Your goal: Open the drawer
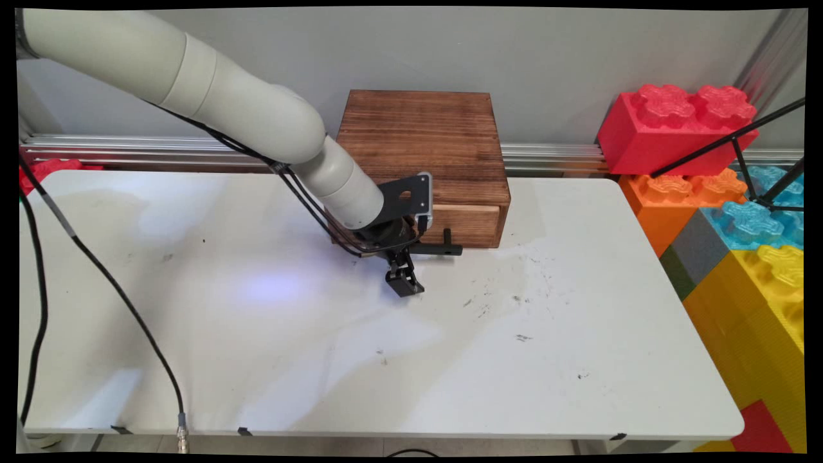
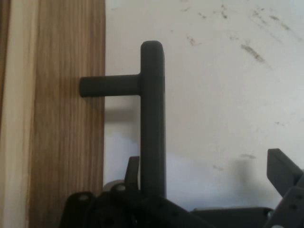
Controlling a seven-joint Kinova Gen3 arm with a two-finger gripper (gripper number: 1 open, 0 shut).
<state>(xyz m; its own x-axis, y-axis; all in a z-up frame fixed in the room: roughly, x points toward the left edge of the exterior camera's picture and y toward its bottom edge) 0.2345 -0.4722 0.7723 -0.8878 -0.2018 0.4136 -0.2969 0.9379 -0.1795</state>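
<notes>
A dark wooden drawer box (image 1: 421,138) stands at the table's back middle, its lighter drawer front (image 1: 468,222) facing the near side. A black T-shaped handle (image 1: 445,249) sticks out from that front. My gripper (image 1: 406,283) points down at the table right in front of the drawer, at the handle's left end. In the hand view the handle bar (image 2: 152,118) runs upward between the two fingers, close to the finger (image 2: 133,167) beside the drawer front (image 2: 66,123). The other finger (image 2: 281,166) stands well clear of it. The gripper (image 2: 206,164) is open and holds nothing.
The white table (image 1: 578,360) carries dark scuff marks right of the gripper. Large toy building blocks are stacked past the right edge: red (image 1: 675,128), orange (image 1: 669,199), blue (image 1: 752,222), yellow (image 1: 765,302). A black tripod leg (image 1: 726,145) crosses them. Black cables (image 1: 122,302) hang over the table's left.
</notes>
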